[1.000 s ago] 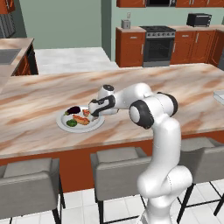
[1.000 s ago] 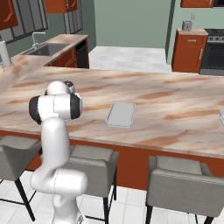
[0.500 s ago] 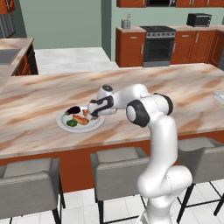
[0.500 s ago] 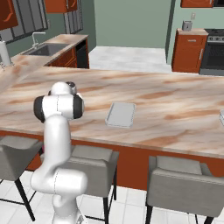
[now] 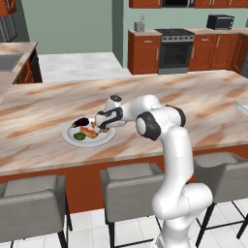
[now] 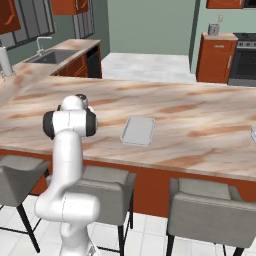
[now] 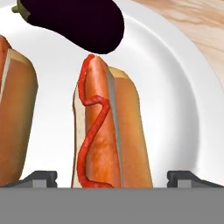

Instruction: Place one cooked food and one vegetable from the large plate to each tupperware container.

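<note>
Desk [image 5: 43,109]: long island top, marbled pink-brown stone, over a red-brown base. It carries the trays, plate and food listed below.

Stools [image 5: 131,186]: grey padded seats ranged along the near side of the desk.

Robot arm [image 5: 160,121]: white with dark joints, reaching low across the desk toward the plate in the left base view.

Tupperware container [image 6: 138,131]: shallow pale grey rectangular tray, lying flat on the desk well to the arm's right in the right base view. A second tray [image 5: 243,106] shows at the right edge of the right base view, far from the plate.

Large plate [image 5: 68,137]: round, white, pale-grey rim, flat on the desk in front of the arm. It bears all the food.

Claw [image 7: 112,177]: fingers spread wide, holding nothing; set low over the plate, one tip to each side of a hot dog. In the left base view it sits at the plate's right side [image 5: 100,127].

Hot dog [image 7: 107,131]: sausage in a bun with a red sauce squiggle, lying between the fingertips. A second hot dog [image 7: 15,113] lies beside it at the hand view's left edge.

Eggplant [image 7: 74,22]: dark purple, glossy, at the far end of the central hot dog.

Green vegetable [image 5: 79,136]: small, at the plate's near left.
</note>
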Available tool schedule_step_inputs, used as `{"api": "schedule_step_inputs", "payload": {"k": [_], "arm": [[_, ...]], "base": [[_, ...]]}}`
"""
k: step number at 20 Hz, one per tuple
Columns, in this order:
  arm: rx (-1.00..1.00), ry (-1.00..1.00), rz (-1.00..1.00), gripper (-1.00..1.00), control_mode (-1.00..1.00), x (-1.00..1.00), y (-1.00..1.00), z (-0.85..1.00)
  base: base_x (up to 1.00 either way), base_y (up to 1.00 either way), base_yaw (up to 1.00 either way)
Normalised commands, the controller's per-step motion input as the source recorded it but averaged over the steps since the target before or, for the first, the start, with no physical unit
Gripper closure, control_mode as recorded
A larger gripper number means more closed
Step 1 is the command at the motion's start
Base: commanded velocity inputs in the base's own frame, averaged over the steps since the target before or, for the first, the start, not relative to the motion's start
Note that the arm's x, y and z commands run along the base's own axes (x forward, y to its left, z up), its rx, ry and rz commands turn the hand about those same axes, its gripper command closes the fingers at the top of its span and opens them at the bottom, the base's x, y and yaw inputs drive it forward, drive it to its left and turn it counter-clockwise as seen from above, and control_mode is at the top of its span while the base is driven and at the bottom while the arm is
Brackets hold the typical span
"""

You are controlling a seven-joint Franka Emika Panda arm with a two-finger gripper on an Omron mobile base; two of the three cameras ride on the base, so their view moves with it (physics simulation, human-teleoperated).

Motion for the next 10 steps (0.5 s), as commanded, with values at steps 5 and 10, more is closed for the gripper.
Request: {"api": "schedule_step_inputs", "payload": {"k": [5, 10], "arm": [[-0.01, 0.00, 0.00, 1.00, -1.00, 0.00, 0.19, -0.40], [0.00, 0.08, 0.00, 1.00, -1.00, -0.15, -0.03, -0.11]], "base": [[0.00, 0.00, 0.00], [0.00, 0.00, 0.00]]}}
